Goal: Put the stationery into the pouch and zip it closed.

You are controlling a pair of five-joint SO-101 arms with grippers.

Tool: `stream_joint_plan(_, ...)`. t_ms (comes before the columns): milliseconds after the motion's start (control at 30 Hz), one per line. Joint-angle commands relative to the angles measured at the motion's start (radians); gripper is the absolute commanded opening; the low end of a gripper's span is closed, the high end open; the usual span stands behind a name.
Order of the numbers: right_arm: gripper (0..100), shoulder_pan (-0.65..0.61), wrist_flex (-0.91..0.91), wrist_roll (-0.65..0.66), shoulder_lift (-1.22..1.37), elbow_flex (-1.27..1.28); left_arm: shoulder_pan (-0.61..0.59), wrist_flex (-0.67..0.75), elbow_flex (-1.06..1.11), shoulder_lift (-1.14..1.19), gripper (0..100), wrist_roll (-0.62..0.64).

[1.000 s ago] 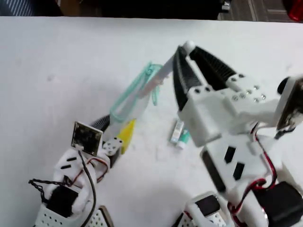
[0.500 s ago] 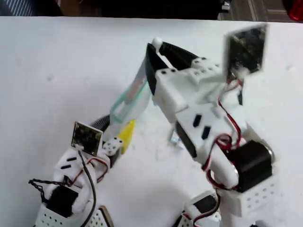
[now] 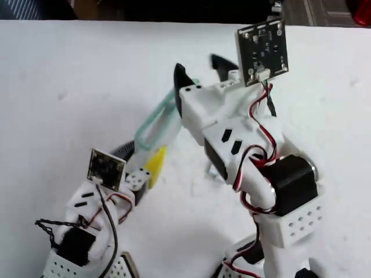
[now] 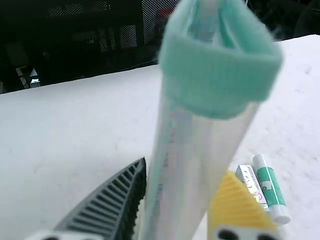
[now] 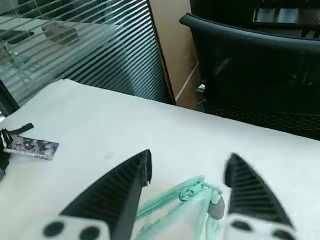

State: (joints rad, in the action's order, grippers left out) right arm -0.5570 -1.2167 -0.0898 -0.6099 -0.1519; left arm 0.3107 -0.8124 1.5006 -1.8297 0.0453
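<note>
Pouch of clear plastic with mint-green fabric trim point(image 4: 215, 85) was pinched by the left gripper point(image 4: 185, 172); the right gripper point(image 5: 190, 157), jaws spread, hovered over its grey zip pull point(image 5: 215, 207). Green-and-white stick point(image 4: 269, 187) lay beside the left gripper, so packing probably remained. Likely next: a centred pinch.

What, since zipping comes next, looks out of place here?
A teal-and-white tube and a small white item beside it lie on the table, outside the pouch that the left gripper clamps. The right gripper hangs open over the pouch's zip end.
</note>
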Motion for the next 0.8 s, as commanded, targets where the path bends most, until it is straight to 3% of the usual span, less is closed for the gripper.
stream_joint_plan(0,24.5,-0.005,-0.002,0.037,0.004,-0.006,0.015,0.006,0.0,-0.001,20,-0.011)
stream_joint_plan(267,21.6,0.005,-0.013,0.038,0.004,-0.006,0.015,0.006,0.0,-0.001,20,-0.011)
stream_joint_plan(500,21.6,0.203,-0.021,0.031,0.048,0.048,0.013,0.006,0.0,-0.001,20,-0.011)
stream_joint_plan(767,21.2,0.358,-0.015,0.029,0.22,0.282,0.013,0.006,0.0,-0.001,20,-0.011)
